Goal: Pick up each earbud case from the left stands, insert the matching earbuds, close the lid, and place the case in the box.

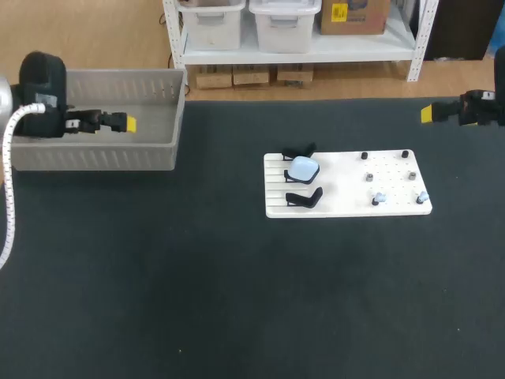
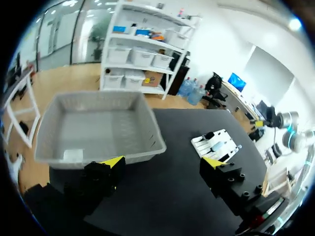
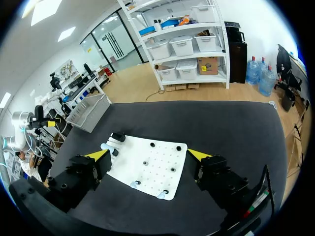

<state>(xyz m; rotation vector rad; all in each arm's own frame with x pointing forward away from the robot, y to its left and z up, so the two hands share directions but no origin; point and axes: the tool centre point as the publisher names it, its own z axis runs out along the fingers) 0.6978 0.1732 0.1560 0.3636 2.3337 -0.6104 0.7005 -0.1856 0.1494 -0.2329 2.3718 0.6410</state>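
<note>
Left tool (image 2: 162, 162) hangs by the grey box (image 1: 95, 156), fingers spread wide and empty. Right tool (image 3: 148, 155) gapes empty too, above the worktop (image 1: 197, 276). One pale blue earbud case (image 1: 303, 167) sits on the white board (image 1: 339, 178), between two black stands.

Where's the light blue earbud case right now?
In the head view, the light blue earbud case sits on the left part of the white board, between the far black stand and the near black stand, well right of the grey box.
</note>
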